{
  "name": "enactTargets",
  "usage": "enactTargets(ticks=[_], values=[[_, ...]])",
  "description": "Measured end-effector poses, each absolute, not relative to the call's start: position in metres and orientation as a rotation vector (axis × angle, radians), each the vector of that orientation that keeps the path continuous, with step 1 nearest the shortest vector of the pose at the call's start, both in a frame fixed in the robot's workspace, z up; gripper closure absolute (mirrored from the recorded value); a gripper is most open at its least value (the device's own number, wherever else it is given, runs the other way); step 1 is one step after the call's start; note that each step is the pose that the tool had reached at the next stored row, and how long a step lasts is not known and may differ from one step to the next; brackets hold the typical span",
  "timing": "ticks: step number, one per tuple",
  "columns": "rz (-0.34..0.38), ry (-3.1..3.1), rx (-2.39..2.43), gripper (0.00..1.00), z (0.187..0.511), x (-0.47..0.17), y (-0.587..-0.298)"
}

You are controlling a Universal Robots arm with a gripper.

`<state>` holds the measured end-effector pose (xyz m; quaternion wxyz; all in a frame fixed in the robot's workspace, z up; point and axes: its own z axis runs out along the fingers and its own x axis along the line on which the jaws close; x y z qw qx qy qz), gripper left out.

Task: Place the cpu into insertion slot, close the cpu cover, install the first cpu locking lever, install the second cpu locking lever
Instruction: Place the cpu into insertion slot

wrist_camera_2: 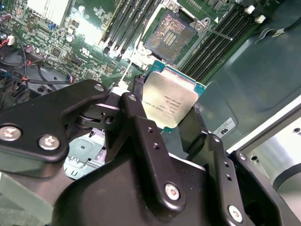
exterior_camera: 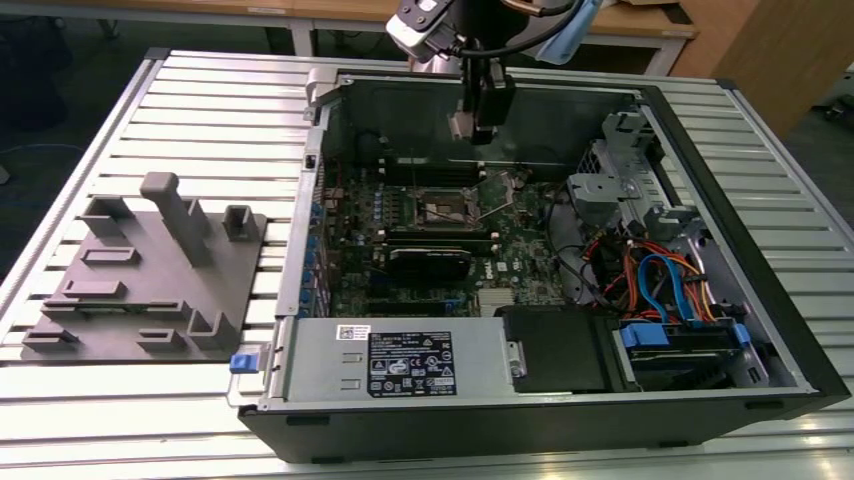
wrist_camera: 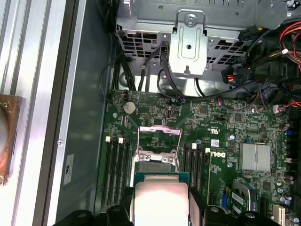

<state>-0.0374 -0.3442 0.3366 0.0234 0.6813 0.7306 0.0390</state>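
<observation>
The cpu point(wrist_camera_2: 169, 100), a flat square chip with a silver top and green edge, is held by its sides in my gripper point(wrist_camera_2: 167, 107), which is shut on it. In the exterior view the gripper point(exterior_camera: 477, 125) hangs above the back of the motherboard, higher than and behind the insertion slot point(exterior_camera: 447, 207). The slot point(wrist_camera_2: 170, 29) lies uncovered, its dark contact field showing, with a thin locking lever point(wrist_camera_2: 218, 32) swung aside. In the first wrist view the cpu point(wrist_camera: 161, 202) hovers just short of the slot point(wrist_camera: 155, 160), and the silver cpu cover point(wrist_camera: 160, 128) stands raised.
The open computer case point(exterior_camera: 747, 210) lies on a slatted table. A grey power supply box point(exterior_camera: 400, 365) sits at its front, with a drive cage point(exterior_camera: 607, 180) and coloured cables point(exterior_camera: 661, 285) at the exterior view's right. A grey fixture block point(exterior_camera: 147, 270) stands outside. Memory slots point(wrist_camera: 117, 162) flank the socket.
</observation>
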Motion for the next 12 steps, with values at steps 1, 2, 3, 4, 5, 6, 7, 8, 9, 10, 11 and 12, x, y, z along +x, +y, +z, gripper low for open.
enactTargets(ticks=[1, 2, 3, 4, 5, 6, 7, 8, 9, 10, 11, 12], values=[[0.121, 2.262, 2.109, 0.46, 0.3364, -0.0374, -0.3442], [0.121, 2.262, 2.109, 0.46, 0.3361, -0.0374, -0.3442], [0.121, 2.262, 2.109, 0.46, 0.3359, -0.0374, -0.3442], [0.121, 2.262, 2.109, 0.46, 0.3355, -0.0374, -0.3442], [0.121, 2.262, 2.109, 0.46, 0.3351, -0.0374, -0.3442], [0.121, 2.262, 2.109, 0.46, 0.3346, -0.0374, -0.3442], [0.121, 2.262, 2.109, 0.46, 0.3341, -0.0374, -0.3442], [0.121, 2.262, 2.109, 0.46, 0.3335, -0.0374, -0.3442], [0.121, 2.262, 2.109, 0.46, 0.3328, -0.0374, -0.3442], [0.121, 2.262, 2.109, 0.46, 0.3322, -0.0374, -0.3442], [0.121, 2.262, 2.109, 0.46, 0.3315, -0.0374, -0.3442], [0.121, 2.262, 2.109, 0.46, 0.3307, -0.0374, -0.3442]])
